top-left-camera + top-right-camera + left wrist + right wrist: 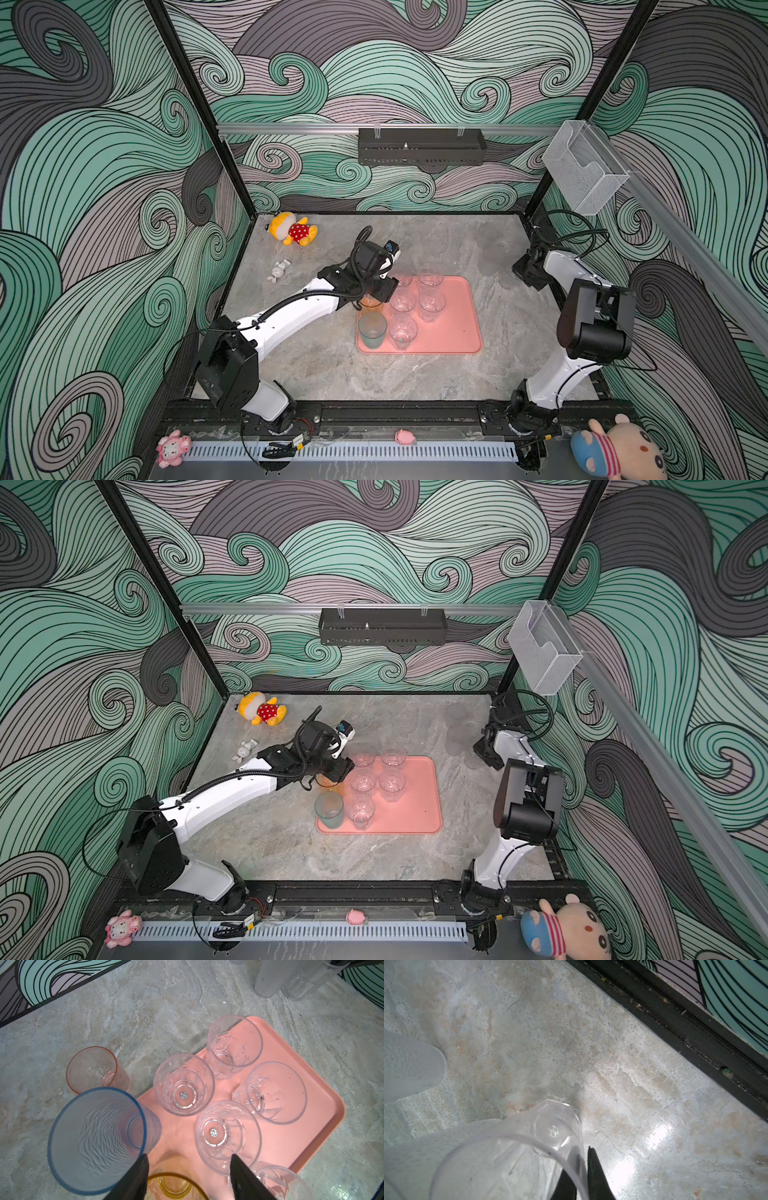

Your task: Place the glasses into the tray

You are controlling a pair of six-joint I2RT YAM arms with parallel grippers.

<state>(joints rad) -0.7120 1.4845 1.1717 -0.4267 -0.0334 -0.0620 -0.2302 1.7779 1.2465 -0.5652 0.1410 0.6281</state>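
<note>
One tray (461,328) holding five clear glasses (402,300) (432,303) (403,330) (431,277) (404,279); three tinted glasses (97,1138) (172,1185) (97,1070); five plush toys (293,229) (279,270) (172,449) (405,436) (619,451).

Left gripper (189,1156) hung over tray's (311,1109) left edge; edge glass (172,1185) sat right under it, between the fingers, in tray. Far-corner glass (97,1138) stood just beside gripper on its far side, at tray's far-left corner; off-tray glass (97,1070) stood on table (332,374) just past that. Near-corner glass (372,330) stood on gripper's near side, in tray. Right of gripper, in tray: far row (431,277) of two, middle row (432,303) of two, single glass (403,332) nearest. Right gripper (584,1151) had one finger inside, one outside held glass (550,1132). Neighbour glass (415,1157) stood just beside it; another glass (411,1064) near, both on gripper's tray side.
</note>
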